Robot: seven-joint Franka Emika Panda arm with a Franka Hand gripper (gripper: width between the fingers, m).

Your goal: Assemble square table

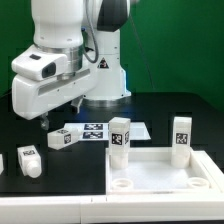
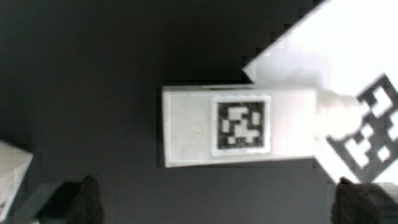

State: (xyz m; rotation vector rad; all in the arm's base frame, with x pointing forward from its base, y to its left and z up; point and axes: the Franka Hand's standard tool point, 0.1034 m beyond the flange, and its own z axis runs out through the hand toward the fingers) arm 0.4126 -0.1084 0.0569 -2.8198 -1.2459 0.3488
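My gripper (image 1: 60, 112) is open and empty, hovering above a white leg (image 1: 57, 139) that lies on the black table by the marker board's end. In the wrist view this leg (image 2: 222, 125) shows its tag face up, between and ahead of my two dark fingertips (image 2: 71, 200), apart from them. The white square table top (image 1: 165, 172) with round holes lies at the front on the exterior view's right. Two legs stand upright in its back holes. Another leg (image 1: 28, 160) lies at the exterior view's left.
The marker board (image 1: 92, 131) lies behind the lying leg; it also shows in the wrist view (image 2: 338, 60). A white piece (image 1: 2, 160) sits at the exterior view's far left edge. The robot's base (image 1: 105, 75) stands at the back.
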